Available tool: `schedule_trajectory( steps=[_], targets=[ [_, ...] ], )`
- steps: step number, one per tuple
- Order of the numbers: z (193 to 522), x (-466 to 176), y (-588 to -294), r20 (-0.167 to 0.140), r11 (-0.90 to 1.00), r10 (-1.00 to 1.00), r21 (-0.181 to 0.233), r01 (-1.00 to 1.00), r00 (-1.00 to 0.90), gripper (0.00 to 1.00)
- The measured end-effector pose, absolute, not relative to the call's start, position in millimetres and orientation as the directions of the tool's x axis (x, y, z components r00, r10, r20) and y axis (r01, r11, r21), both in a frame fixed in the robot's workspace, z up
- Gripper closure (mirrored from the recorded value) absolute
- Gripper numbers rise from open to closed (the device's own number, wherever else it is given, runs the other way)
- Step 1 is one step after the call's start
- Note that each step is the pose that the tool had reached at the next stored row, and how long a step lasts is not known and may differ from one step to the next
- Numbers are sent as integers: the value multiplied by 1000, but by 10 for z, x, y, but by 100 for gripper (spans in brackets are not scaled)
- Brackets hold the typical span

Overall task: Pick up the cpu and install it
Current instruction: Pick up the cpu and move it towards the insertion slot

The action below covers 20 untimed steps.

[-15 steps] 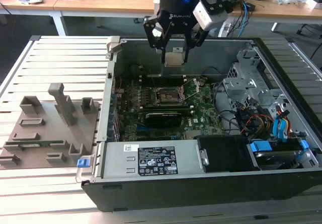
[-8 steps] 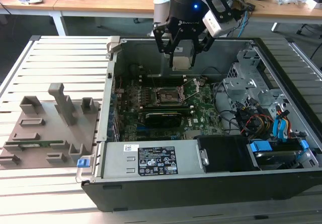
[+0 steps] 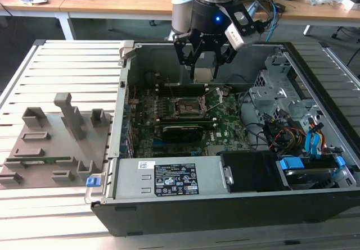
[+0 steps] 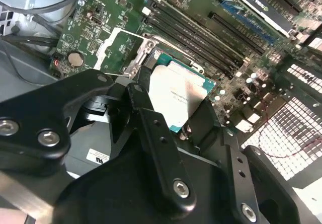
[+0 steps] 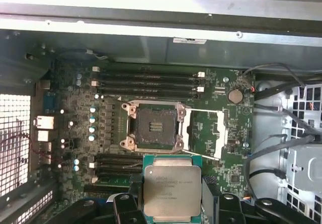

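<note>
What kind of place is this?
Probably a robot lab or workshop: an open computer case sits on a slatted metal table, the gripper holds the cpu over it, and cable-strewn desks stand behind.

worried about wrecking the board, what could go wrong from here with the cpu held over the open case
1. The gripper holds the cpu only by its edges above the motherboard; a slip would likely drop it onto the board.
2. The socket lies open and the cpu is off to one side of it; lowered misaligned, it could damage the exposed contacts.
3. The opened metal frame sits beside the socket, so the gripper may clip it going down.
</note>
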<state>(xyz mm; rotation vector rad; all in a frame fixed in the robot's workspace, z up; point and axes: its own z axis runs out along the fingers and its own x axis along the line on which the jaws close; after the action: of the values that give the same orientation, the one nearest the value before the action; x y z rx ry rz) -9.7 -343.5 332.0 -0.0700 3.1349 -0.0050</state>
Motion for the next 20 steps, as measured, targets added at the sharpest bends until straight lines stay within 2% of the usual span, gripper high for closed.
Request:
schedule_trajectory(
  steps=[20],
  targets=[
    [3090,-92,-3431,-6,999,-44,-4,-44,-999,45]
  ],
)
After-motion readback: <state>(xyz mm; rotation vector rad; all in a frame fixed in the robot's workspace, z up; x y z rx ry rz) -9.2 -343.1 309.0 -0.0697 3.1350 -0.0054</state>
